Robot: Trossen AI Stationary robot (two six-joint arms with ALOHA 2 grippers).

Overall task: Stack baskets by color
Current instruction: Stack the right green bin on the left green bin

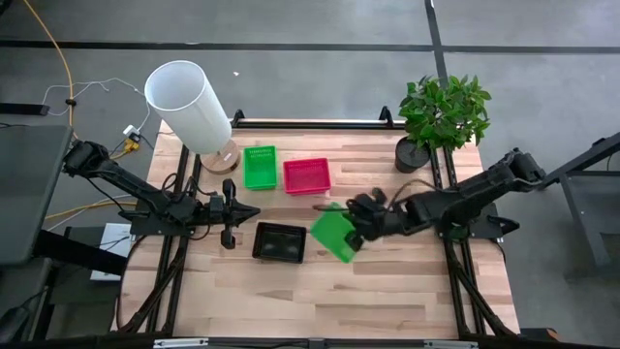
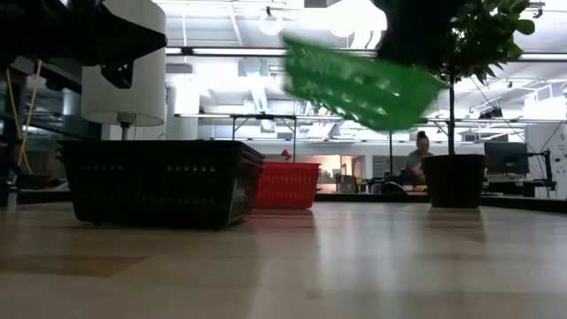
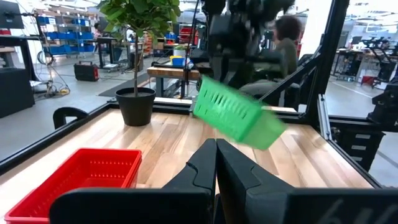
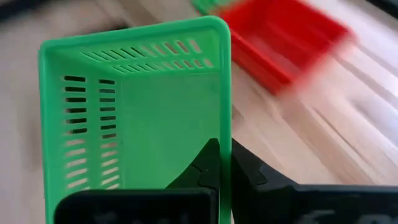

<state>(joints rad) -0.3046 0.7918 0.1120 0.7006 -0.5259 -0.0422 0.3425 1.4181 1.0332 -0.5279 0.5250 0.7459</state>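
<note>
The table (image 1: 387,291) carries 3 baskets. The green basket (image 1: 259,166) lies well beyond the right gripper (image 1: 355,233) — toward the left arm's side. That gripper pinches 1 green basket (image 1: 334,233) aloft, tilted. The left gripper (image 1: 242,209) rests pressed together.

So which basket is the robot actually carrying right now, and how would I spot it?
Start at the potted plant in the table's far right corner and follow the right arm toward the table's middle. In the right gripper, shut on its rim, hangs a green basket. Unlike the other green basket, it is tilted and off the table.
</note>
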